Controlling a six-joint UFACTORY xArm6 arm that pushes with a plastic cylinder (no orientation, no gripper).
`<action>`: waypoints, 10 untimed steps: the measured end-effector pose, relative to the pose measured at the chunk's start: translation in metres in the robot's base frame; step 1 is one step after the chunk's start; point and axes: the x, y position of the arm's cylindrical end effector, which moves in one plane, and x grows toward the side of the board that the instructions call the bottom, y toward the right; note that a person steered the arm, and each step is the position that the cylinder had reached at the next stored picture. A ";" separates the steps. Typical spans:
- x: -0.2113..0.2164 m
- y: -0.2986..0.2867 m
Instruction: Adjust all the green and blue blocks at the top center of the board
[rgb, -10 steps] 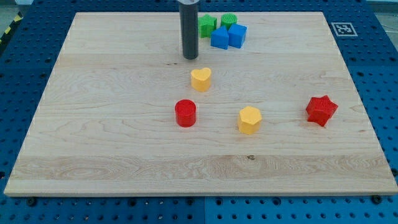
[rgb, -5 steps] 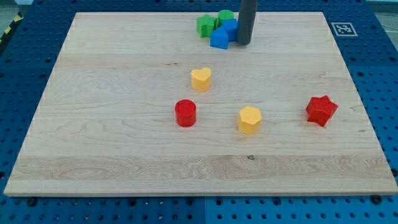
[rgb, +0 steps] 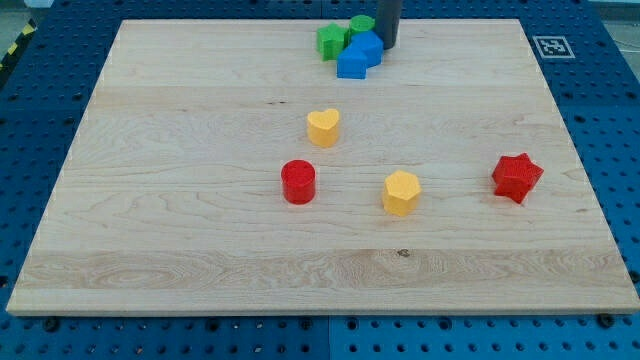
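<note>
**Camera view: tip at the right edge of the green-blue cluster**

Camera view shows the wooden board (rgb: 200, 150) filling most of the frame, lying on a blue perforated table (rgb: 610, 120). At the board's 12 o'clock sits the task's cluster, four blocks packed together: a green star (rgb: 331, 41) on the view's left, a green cylinder (rgb: 360, 24) behind, a blue block (rgb: 368, 46) at the right and a second blue block (rgb: 351, 65) in front (their exact shapes are hard to make out).

Scattered well apart from the cluster are a red star (rgb: 517, 177) at about 4 o'clock from the board's centre, a yellow hexagon (rgb: 401, 192), a red cylinder (rgb: 298, 182) and a yellow heart (rgb: 323, 127) near the middle.

My tip (rgb: 388, 47) stands at the cluster's 3 o'clock side, touching or just beside the right blue block. The rod carries no fingers, so there is no open or closed state to report.

The relation that matters: the cluster lies toward 9 o'clock from my tip, so any nudge should probably go that way, and gently, since the board's top edge is near.
</note>
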 end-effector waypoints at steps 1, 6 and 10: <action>0.000 -0.003; 0.044 0.003; 0.095 0.001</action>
